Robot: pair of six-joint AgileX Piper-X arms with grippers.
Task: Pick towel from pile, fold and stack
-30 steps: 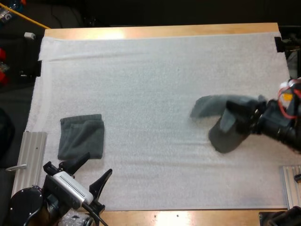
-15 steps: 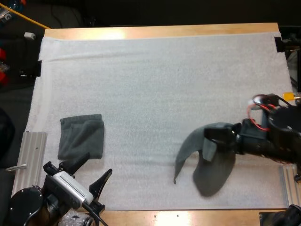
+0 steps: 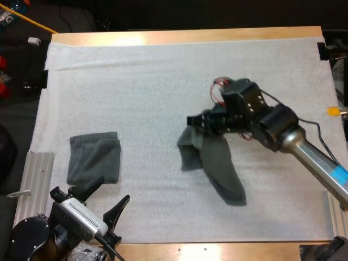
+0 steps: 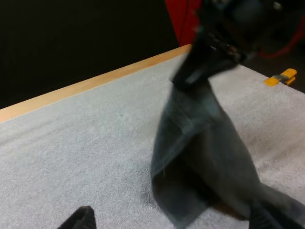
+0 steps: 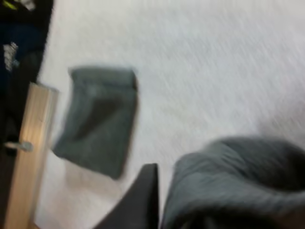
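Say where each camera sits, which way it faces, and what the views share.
High view: above and behind the arms, looking down over the mat; shows the left gripper open, the right gripper shut on the hanging towel.
Left wrist view: on the left arm, facing across the mat at the hanging towel; own fingertips show.
Right wrist view: on the right arm, facing down at the folded towel; one own finger shows.
Shared: all three show the hanging towel.

A white mat (image 3: 136, 92) covers most of the wooden table (image 3: 190, 36). A ribbed metal plate (image 3: 35, 179) lies beside the mat's near left corner, and perhaps another (image 3: 338, 215) at the near right.
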